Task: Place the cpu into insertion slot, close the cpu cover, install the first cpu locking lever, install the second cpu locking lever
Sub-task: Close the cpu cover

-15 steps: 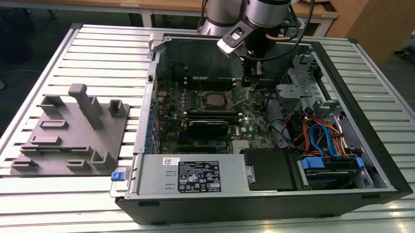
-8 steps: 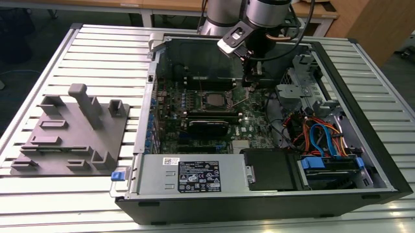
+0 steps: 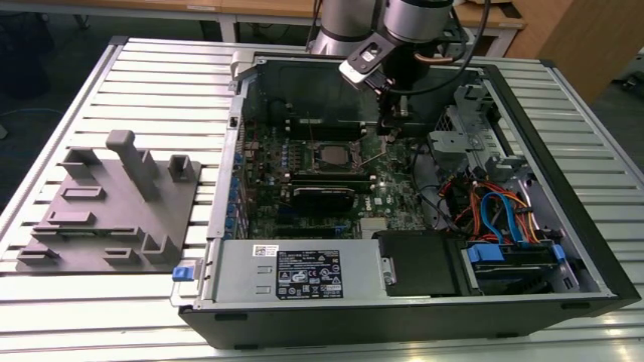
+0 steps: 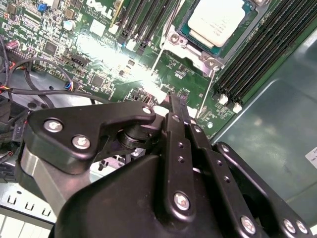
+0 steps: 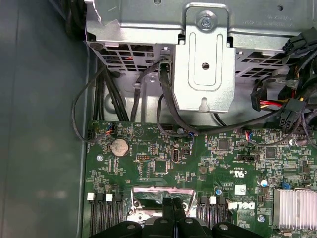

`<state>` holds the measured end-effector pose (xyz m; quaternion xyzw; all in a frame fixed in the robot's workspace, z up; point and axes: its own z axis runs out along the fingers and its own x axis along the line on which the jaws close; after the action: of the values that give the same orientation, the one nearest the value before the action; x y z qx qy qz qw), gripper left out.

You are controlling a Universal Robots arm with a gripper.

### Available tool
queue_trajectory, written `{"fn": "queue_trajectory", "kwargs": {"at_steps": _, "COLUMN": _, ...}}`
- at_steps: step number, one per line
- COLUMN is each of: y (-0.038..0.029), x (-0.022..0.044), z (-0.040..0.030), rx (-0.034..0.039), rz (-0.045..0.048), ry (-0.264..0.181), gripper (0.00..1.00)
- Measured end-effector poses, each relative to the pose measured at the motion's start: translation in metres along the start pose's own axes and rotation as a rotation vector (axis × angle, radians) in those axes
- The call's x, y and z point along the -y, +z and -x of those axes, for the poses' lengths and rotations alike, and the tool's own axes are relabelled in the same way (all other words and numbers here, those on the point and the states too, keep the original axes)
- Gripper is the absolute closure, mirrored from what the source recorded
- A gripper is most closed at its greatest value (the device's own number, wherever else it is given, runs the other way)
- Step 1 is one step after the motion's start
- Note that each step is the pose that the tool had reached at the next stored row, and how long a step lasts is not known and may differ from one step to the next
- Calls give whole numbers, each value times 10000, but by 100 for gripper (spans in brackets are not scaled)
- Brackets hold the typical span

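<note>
The arm (image 3: 403, 19) was silvery-grey, built of rounded cylindrical joints. Its tool (image 4: 177, 99) was matte black: flat linked bars and a broad curved plate, all studded with round silver screws (image 4: 182, 200).

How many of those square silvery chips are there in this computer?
1. The chip lies in the socket on the green board, inside the open case. Others could be hidden beneath other parts.

Exterior view: even bright light, bench (image 3: 151, 83) slats pale, near edge washed out, case (image 3: 423, 320) interior shadowed. Second wrist view: hard white glare on circuit board (image 4: 99, 64), claw (image 4: 176, 99) dark in foreground. First wrist view: even light, case wall dim.
</note>
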<state>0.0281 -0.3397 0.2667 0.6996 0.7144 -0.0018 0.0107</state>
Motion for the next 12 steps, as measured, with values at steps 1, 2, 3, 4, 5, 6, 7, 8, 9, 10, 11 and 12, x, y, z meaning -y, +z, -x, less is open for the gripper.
{"fn": "queue_trajectory", "kwargs": {"at_steps": 1, "y": 2, "x": -4, "z": 0, "rx": -1, "rz": 1, "ry": 0, "gripper": 90}}
{"fn": "queue_trajectory", "kwargs": {"at_steps": 2, "y": 2, "x": -4, "z": 1, "rx": 0, "rz": 0, "ry": -1, "gripper": 90}}
{"fn": "queue_trajectory", "kwargs": {"at_steps": 3, "y": 2, "x": -4, "z": 0, "rx": 1, "rz": 0, "ry": 0, "gripper": 90}}
{"fn": "queue_trajectory", "kwargs": {"at_steps": 4, "y": 2, "x": -4, "z": 0, "rx": 0, "rz": 0, "ry": 0, "gripper": 90}}
{"fn": "queue_trajectory", "kwargs": {"at_steps": 5, "y": 4, "x": -5, "z": 0, "rx": 0, "rz": 0, "ry": -1, "gripper": 90}}
{"fn": "queue_trajectory", "kwargs": {"at_steps": 6, "y": 7, "x": -5, "z": 0, "rx": 0, "rz": 0, "ry": -1, "gripper": 90}}
{"fn": "queue_trajectory", "kwargs": {"at_steps": 7, "y": 7, "x": -5, "z": 0, "rx": -1, "rz": 0, "ry": -1, "gripper": 90}}
{"fn": "queue_trajectory", "kwargs": {"at_steps": 8, "y": 7, "x": -6, "z": 0, "rx": 0, "rz": 0, "ry": -1, "gripper": 90}}
{"fn": "queue_trajectory", "kwargs": {"at_steps": 9, "y": 7, "x": -11, "z": 0, "rx": 0, "rz": 0, "ry": -3, "gripper": 90}}
{"fn": "queue_trajectory", "kwargs": {"at_steps": 10, "y": 8, "x": -17, "z": 0, "rx": -2, "rz": 1, "ry": -2, "gripper": 90}}
{"fn": "queue_trajectory", "kwargs": {"at_steps": 11, "y": 8, "x": -18, "z": 0, "rx": -2, "rz": 1, "ry": -1, "gripper": 90}}
{"fn": "queue_trajectory", "kwargs": {"at_steps": 12, "y": 8, "x": -18, "z": 0, "rx": -1, "rz": 0, "ry": -1, "gripper": 90}}
